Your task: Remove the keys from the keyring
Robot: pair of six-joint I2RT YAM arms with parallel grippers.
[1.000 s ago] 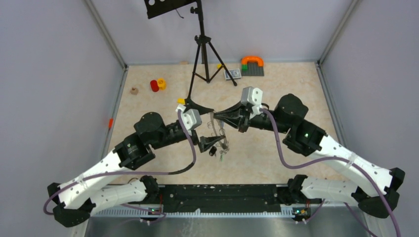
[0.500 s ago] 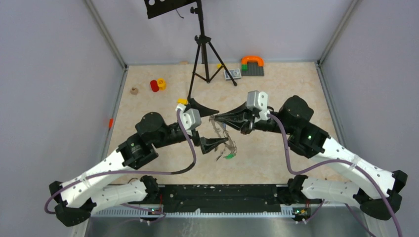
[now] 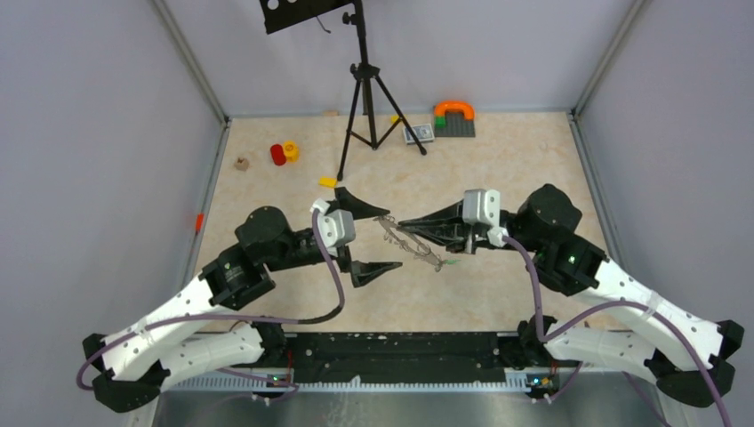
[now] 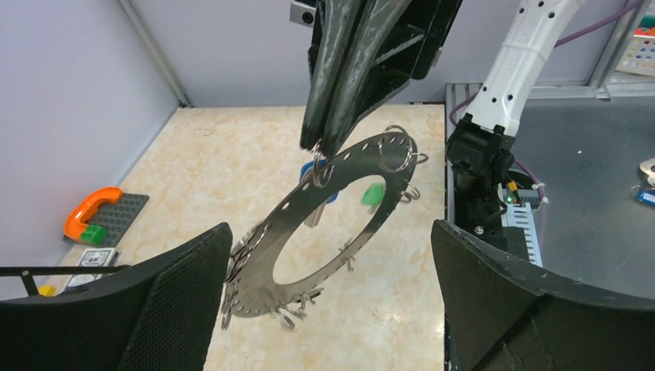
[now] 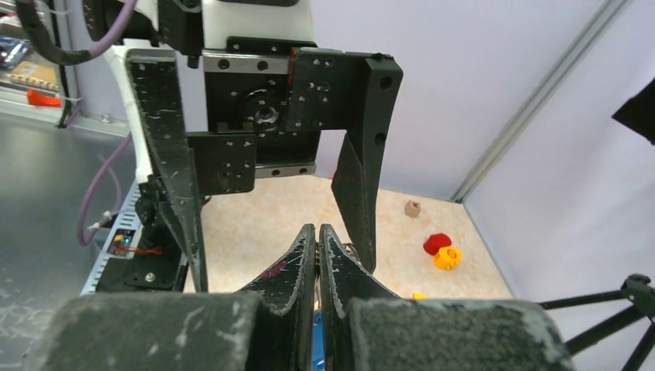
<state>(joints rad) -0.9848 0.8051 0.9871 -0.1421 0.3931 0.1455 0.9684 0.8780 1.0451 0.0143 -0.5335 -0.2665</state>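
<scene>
Left wrist view: right gripper (image 4: pixel 323 141) pinches the ring (image 4: pixel 264 261), left gripper (image 3: pixel 391 238) gapes empty, keys (image 4: pixel 373 193) still attached, so removal looks unfinished.

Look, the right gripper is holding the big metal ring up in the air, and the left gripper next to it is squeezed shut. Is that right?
Almost. The left gripper is wide open, not squeezed shut: the left wrist view shows its fingers far apart either side of the keyring. The right gripper does hold the keyring up in the air.
</scene>
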